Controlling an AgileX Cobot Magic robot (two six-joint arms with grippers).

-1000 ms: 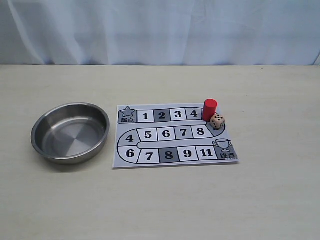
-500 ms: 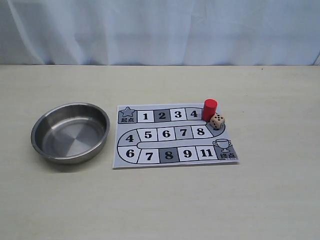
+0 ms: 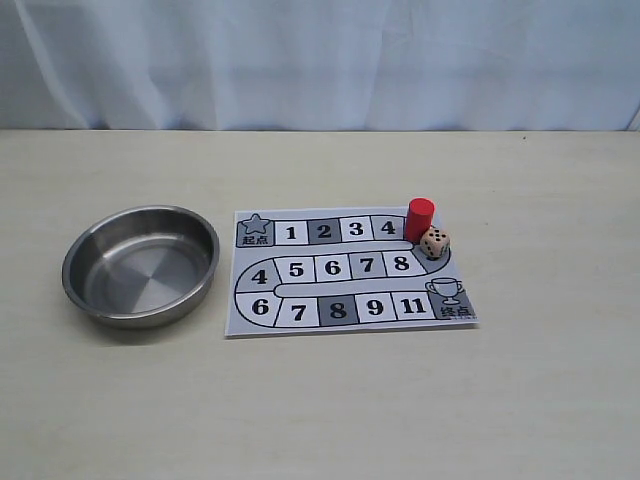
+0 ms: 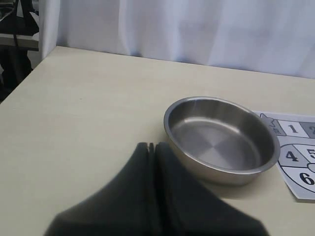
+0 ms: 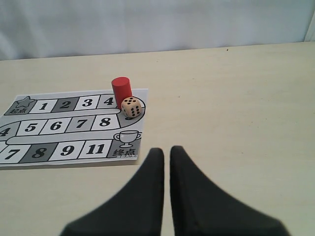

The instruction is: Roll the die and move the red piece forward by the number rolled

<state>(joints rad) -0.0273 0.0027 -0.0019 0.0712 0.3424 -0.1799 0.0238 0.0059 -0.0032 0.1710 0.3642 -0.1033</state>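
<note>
The red piece (image 3: 419, 218) (image 5: 121, 91) stands upright on the paper game board (image 3: 300, 315) (image 5: 15, 161), at the right end of the top row just past square 4. Touching or nearly touching its front right side lies the die (image 3: 434, 243) (image 5: 131, 107), a pale cube with dark pips. My right gripper (image 5: 167, 151) is shut and empty, hovering over bare table off the board's corner with the trophy, well short of both. My left gripper (image 4: 150, 145) is shut and empty beside the steel bowl (image 4: 170, 135). Neither arm shows in the exterior view.
The round steel bowl (image 3: 75, 290) sits empty left of the board. A white curtain (image 3: 320, 60) hangs behind the table's far edge. In the left wrist view the table's edge (image 4: 19, 86) drops off to one side.
</note>
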